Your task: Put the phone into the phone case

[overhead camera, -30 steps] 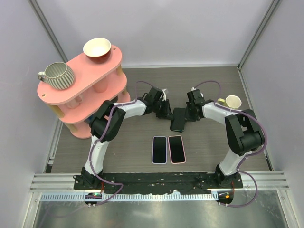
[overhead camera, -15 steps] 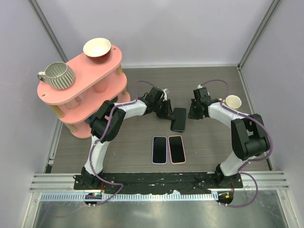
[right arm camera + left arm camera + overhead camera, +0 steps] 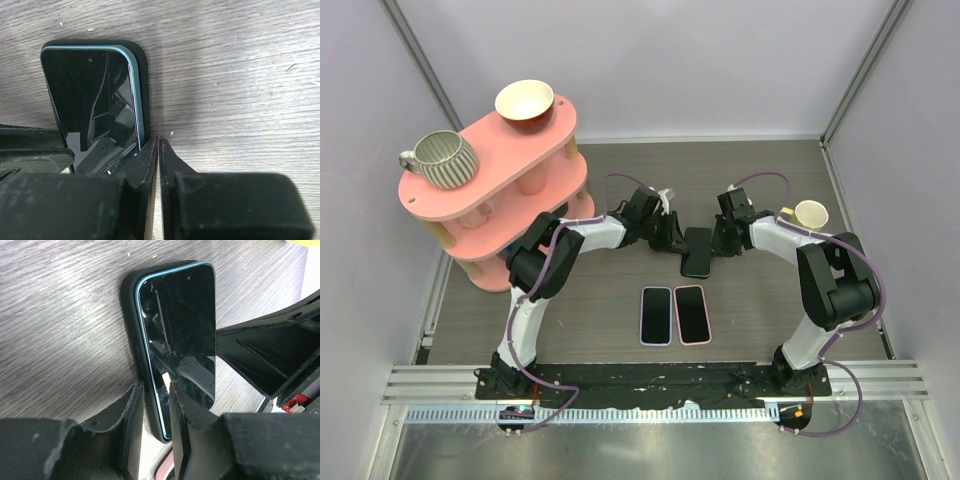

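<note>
A black phone [image 3: 697, 250] with a teal rim lies in a dark phone case [image 3: 129, 305] on the wooden table, between my two grippers. My left gripper [image 3: 670, 236] is at its left long edge. In the left wrist view its jaws [image 3: 155, 387] straddle the case edge, one finger over the phone's screen [image 3: 180, 330]. My right gripper [image 3: 720, 240] is shut and empty. In the right wrist view its tips [image 3: 158, 140] touch the case's right edge [image 3: 144, 75] beside the phone [image 3: 90, 95].
Two more cased phones lie side by side nearer the arm bases, one purple-rimmed [image 3: 656, 315] and one pink-rimmed [image 3: 691, 314]. A pink three-tier shelf [image 3: 490, 195] with a striped mug [image 3: 442, 160] and a bowl [image 3: 525, 101] stands at left. A small cup [image 3: 810, 213] sits at right.
My right gripper pulled away to the right half a second ago, then came back to the case's right edge. The left gripper and the phone stayed put.
</note>
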